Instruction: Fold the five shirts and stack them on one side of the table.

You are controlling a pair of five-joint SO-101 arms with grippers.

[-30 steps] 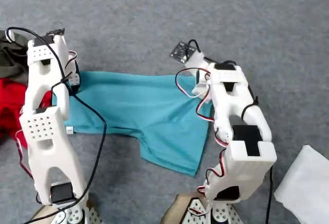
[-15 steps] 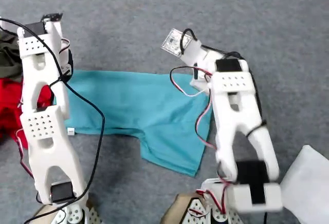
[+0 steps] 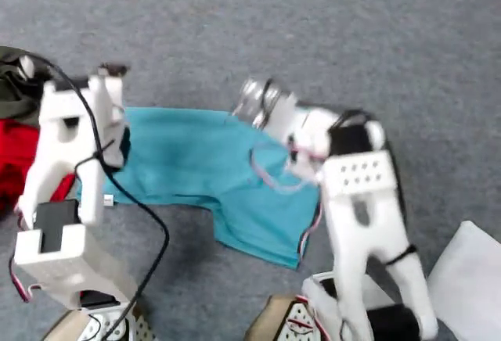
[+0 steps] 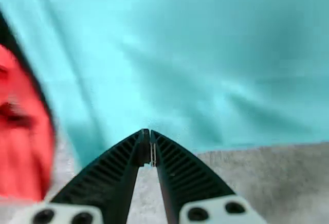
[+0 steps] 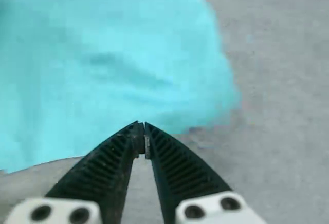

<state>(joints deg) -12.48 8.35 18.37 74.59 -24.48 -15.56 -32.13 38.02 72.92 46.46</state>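
A teal shirt [image 3: 211,169] lies spread on a grey table [image 3: 329,36], between the two pincers. The left pincer [image 4: 149,137] is clenched, its tips right at the shirt's edge. The cloth stretches away ahead of it, and a red shirt [image 4: 20,131] lies just beside it. The right pincer [image 5: 142,131] is clenched too, its tips at the shirt's other end, with bare table close alongside. Whether either one has cloth pinched between its tips cannot be told. The fold should go best if both pincers grip the cloth firmly and lift together. They should then travel level over the shirt and lay the edge down evenly, keeping clear of the red shirt.
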